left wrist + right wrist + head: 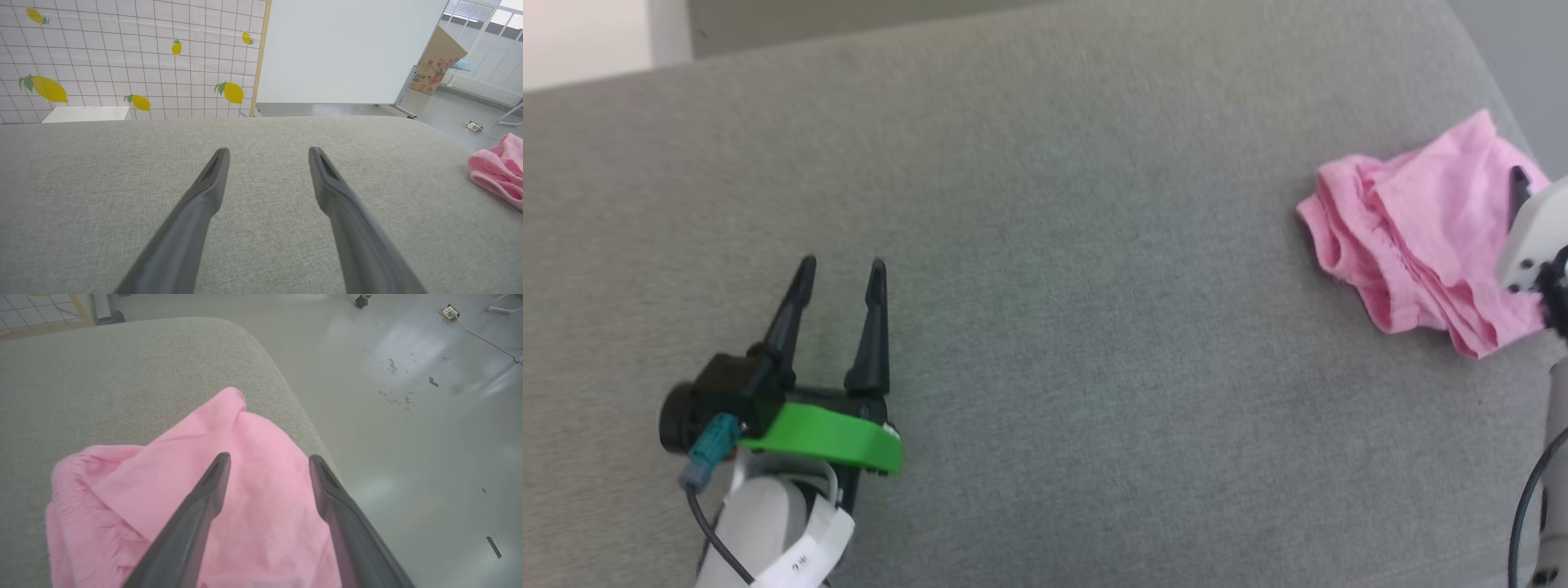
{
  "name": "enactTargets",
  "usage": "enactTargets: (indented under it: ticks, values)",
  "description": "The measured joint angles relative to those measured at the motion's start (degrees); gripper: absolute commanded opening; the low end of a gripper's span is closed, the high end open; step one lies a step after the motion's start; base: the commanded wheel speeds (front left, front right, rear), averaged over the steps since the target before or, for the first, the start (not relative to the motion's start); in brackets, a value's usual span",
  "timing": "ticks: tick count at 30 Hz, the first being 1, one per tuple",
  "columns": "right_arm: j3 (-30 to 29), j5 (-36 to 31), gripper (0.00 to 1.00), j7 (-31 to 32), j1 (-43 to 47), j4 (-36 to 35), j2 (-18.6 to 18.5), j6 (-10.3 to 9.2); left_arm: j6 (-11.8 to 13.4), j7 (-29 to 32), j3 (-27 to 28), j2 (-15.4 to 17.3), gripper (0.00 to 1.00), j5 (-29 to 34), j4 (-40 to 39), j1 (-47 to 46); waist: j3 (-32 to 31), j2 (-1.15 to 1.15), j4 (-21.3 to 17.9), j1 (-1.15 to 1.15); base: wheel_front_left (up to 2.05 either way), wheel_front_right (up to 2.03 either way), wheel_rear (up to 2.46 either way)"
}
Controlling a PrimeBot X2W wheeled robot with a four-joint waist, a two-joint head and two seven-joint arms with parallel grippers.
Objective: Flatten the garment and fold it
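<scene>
Garment (1413, 237), pink shorts, bunched in a heap at right edge of head view, on grey fabric tabletop (1094, 245) close to its rounded corner; gathered waistband faces frame centre. Right fingers (206, 498) spread wide in lower middle of right wrist view, both over the pink cloth, nothing pinched between them. Left fingers (872, 327) at lower left of head view, well apart from the heap, also spread wide, empty, over bare tabletop. Scuffed floor (408, 416) beyond the corner
</scene>
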Motion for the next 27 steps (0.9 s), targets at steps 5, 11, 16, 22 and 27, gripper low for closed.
enactTargets:
  ticks: [5,11,16,22,27]
  values:
    - [7.5,11.5,1.00,-6.5,6.8,-6.7,0.3,0.00,0.0,-0.1,-0.1,-1.3,1.00,-1.2,1.8,2.3,-4.9,0.00,1.8,-0.01,0.00,0.00,0.00]
    - [13.8,20.5,1.00,-14.9,17.6,-17.6,-0.3,0.00,0.2,-0.3,-0.1,-2.5,1.00,-1.8,2.5,3.7,-10.0,0.00,4.6,-0.01,0.00,0.00,0.00]
    - [16.8,20.8,1.00,-21.8,26.2,-26.1,1.1,0.00,0.5,-0.3,-0.2,-3.0,1.00,-3.0,2.8,5.4,-13.1,0.00,7.8,-0.01,0.00,0.00,0.00]
    - [19.8,18.4,1.00,-29.0,34.2,-30.5,3.0,0.00,0.5,-0.3,-0.4,-3.1,1.00,-3.5,3.6,6.6,-15.6,0.00,11.5,-0.01,0.00,0.00,0.00]
    - [21.3,15.7,1.00,-32.0,39.2,-31.1,5.0,0.00,0.5,-0.3,-0.2,-3.2,1.00,-3.5,4.4,6.7,-17.1,0.00,14.0,-0.01,0.00,0.00,0.00]
